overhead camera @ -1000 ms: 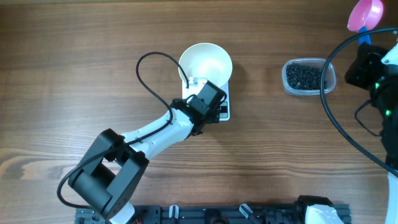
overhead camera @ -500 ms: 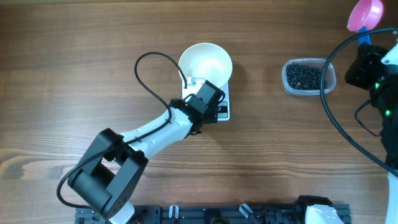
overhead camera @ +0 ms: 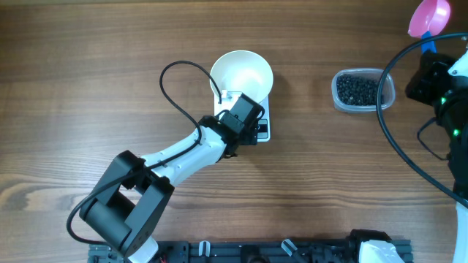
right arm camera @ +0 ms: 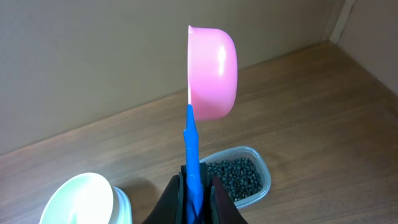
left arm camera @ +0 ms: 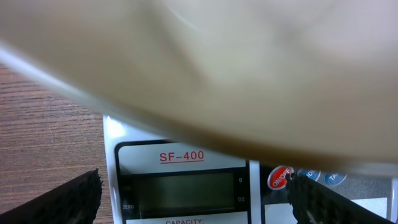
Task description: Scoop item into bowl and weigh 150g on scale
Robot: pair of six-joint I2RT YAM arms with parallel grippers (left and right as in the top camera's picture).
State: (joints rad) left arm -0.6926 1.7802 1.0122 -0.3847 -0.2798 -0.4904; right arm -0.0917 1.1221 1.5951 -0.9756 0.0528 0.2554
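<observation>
The empty white bowl (overhead camera: 242, 71) sits on the white scale (overhead camera: 265, 130), whose front my left gripper (overhead camera: 247, 123) covers. In the left wrist view that gripper (left arm camera: 199, 206) is open, one black finger (left arm camera: 62, 202) on each side of the dark, blank display (left arm camera: 180, 190), with the bowl's blurred underside (left arm camera: 217, 68) just above. The item, small black beads (overhead camera: 358, 89), fills a clear tub (right arm camera: 233, 177) to the right. My right gripper (right arm camera: 194, 186) is shut on the blue handle (right arm camera: 191, 143) of a pink scoop (right arm camera: 214, 71), held upright and high above the tub, at the table's far right (overhead camera: 430, 18).
A red on/off button (left arm camera: 280, 177) sits right of the scale's display. Black cables loop over the table near the bowl (overhead camera: 172, 80) and around the right arm (overhead camera: 398, 139). Bare wooden table lies between the scale and the tub.
</observation>
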